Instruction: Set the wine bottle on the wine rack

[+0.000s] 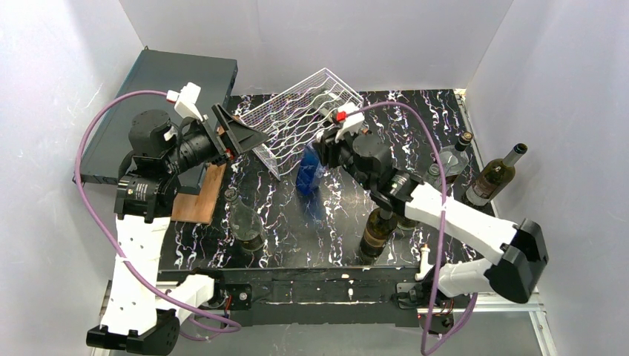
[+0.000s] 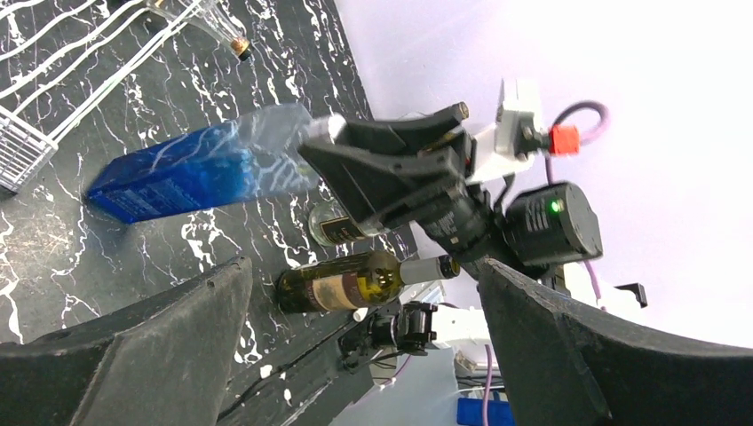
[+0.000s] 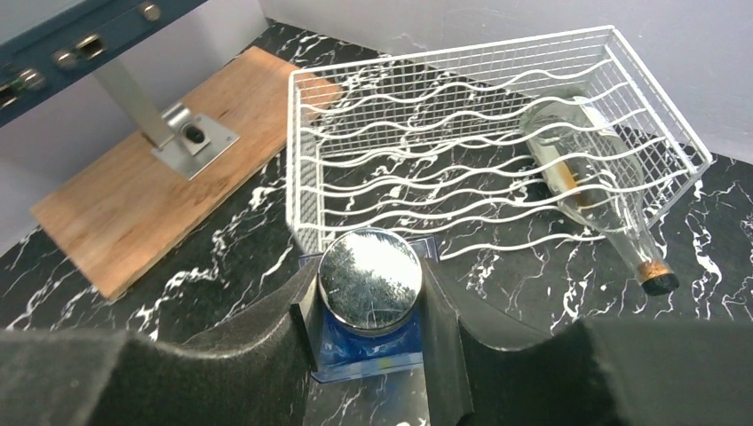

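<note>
wine bottle (image 2: pixel 200 169) lettering blurred, illegible

ahead of the right gripper (image 3: pixel 371 306), the wine rack (image 3: pixel 291 160) has left bays open; a clear bottle (image 3: pixel 577 173) blocks the right.

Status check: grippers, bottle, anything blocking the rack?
Left gripper open, empty, left of white wire-grid wine rack. Right gripper shut on blue square silver-capped bottle, at rack's front, not racked. Clear glass bottle lies in rack's right end.
</note>
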{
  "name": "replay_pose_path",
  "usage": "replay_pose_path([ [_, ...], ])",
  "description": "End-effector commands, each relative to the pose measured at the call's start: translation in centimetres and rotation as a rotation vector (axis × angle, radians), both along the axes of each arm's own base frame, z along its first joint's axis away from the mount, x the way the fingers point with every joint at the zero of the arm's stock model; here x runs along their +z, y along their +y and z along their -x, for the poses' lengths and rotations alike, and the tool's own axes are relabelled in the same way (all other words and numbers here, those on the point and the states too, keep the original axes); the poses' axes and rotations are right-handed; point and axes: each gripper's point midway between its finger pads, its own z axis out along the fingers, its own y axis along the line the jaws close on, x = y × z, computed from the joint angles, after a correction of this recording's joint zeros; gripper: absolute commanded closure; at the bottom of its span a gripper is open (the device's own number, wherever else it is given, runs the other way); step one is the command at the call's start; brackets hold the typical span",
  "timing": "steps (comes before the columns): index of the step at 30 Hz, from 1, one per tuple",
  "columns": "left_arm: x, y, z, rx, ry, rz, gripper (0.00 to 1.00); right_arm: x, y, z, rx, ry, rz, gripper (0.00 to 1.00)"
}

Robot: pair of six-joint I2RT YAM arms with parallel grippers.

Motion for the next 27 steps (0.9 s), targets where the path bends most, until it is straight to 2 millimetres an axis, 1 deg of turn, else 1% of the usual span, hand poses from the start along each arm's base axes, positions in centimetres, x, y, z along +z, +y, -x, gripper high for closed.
replay_pose_path([
  [1, 0.0, 0.0, 0.2, -0.012, -0.020, -0.003, 0.01, 4.9, 0.3, 4.7, 0.068, -0.066, -0.162, 0.99],
  [5, -0.4, 0.1, -0.2, -0.005, -0.019, -0.015, 0.01, 2.2, 0.0, 7.5, 0.049, 0.015, -0.062, 0.99],
  [7, -0.7, 0.2, -0.4, -0.002, -0.015, -0.020, 0.01, 1.1, -0.3, 8.1, 0.014, 0.058, -0.040, 0.99],
  [9, -0.7, 0.2, -0.5, 0.003, -0.018, -0.024, 0.01, -0.8, -0.6, 8.8, -0.005, 0.101, 0.013, 0.99],
  [13, -0.8, 0.3, -0.6, 0.004, -0.020, -0.028, 0.01, -3.1, -0.7, 9.6, -0.034, 0.166, 0.086, 0.99],
  [18, -0.8, 0.3, -0.4, 0.002, -0.026, -0.034, 0.01, -5.3, -0.8, 10.9, -0.049, 0.201, 0.187, 0.99],
  [20, -0.8, 0.4, -0.4, 0.005, -0.030, -0.041, 0.01, -6.1, -1.2, 11.5, -0.065, 0.196, 0.232, 0.99],
  [27, -0.8, 0.7, -0.3, 0.019, -0.039, -0.057, 0.01, -8.0, -1.5, 14.5, -0.075, 0.179, 0.315, 0.99],
])
